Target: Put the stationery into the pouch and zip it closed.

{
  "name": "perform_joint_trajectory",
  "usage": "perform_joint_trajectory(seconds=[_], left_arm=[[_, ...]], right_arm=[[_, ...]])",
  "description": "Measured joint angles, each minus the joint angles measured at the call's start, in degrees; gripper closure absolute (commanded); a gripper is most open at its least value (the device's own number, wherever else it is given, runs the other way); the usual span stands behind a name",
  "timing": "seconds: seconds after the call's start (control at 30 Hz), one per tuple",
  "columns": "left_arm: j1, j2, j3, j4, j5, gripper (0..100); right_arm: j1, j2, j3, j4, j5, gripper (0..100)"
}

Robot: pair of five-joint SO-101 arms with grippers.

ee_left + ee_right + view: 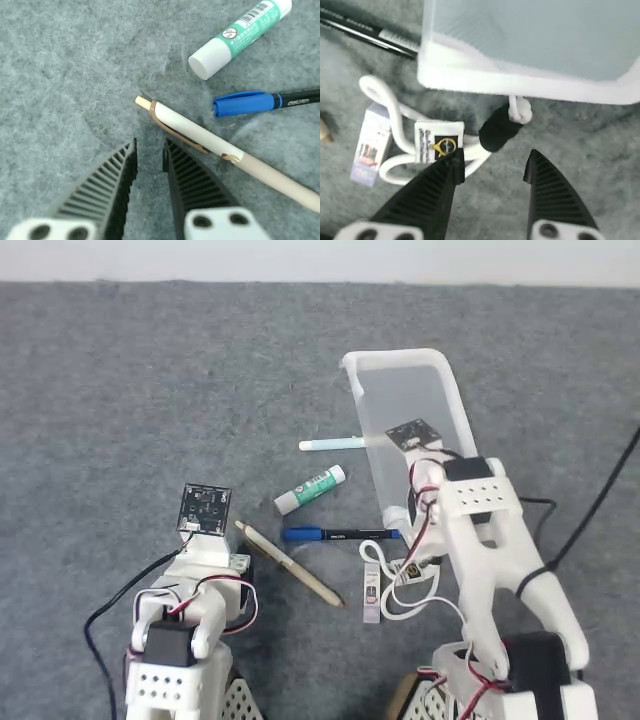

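A translucent white pouch lies at the right of the table, its near edge just beyond my right gripper. That gripper is open, its jaws on either side of the black zipper pull without closing on it. My left gripper is open by a narrow gap, empty, just short of the clicker end of a beige pen. Nearby lie a glue stick, a blue-capped pen, a pale teal pen and a small lavender box.
A white cord with a printed tag loops from the zipper pull across the grey felt. The right arm covers the pouch's near end in the high view. Bare felt stretches to the left and far side.
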Motion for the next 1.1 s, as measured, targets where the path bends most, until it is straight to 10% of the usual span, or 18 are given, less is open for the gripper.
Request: perform_joint_trajectory(seconds=[1.1], left_arm=[[0.0, 0.0, 0.0, 0.0, 0.0, 92]], right_arm=[[0.2, -6.1, 10.7, -15.5, -0.2, 99.1]])
